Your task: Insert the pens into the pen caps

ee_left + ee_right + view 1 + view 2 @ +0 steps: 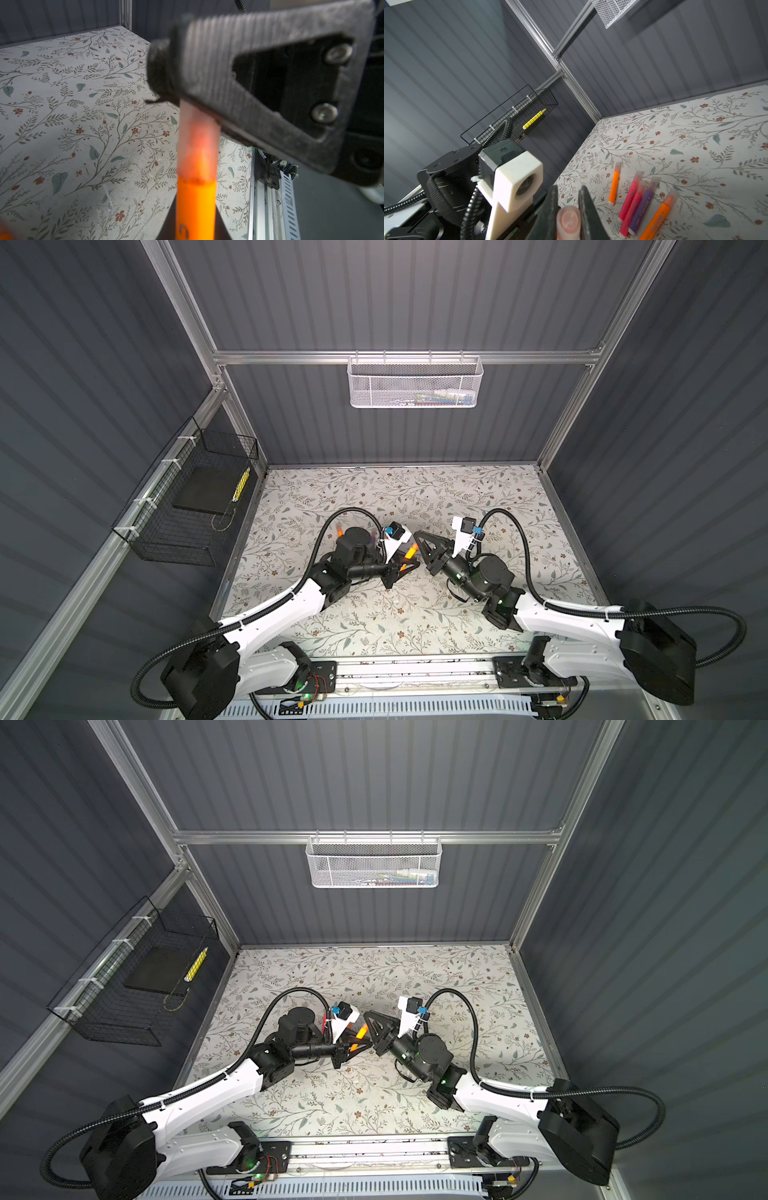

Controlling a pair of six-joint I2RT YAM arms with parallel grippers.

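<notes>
Wide floral table (374, 614), both arms meeting over its middle. The left gripper (195, 230) pinches the orange pen (195, 203) low on the barrel. From three o'clock, the right gripper (569, 208) pinches the pen cap (568, 222) that sits over the tip. Five capped pens (643, 205) lie together at about ten o'clock of that meeting point, mostly under the left arm in both top views.

The danger, I'd say: push off-axis and the cap cocks, or the barrel slides in the left's grip. Release early and a half-seated cap drops. Squeeze harder and that thin tube may go oval.
</notes>
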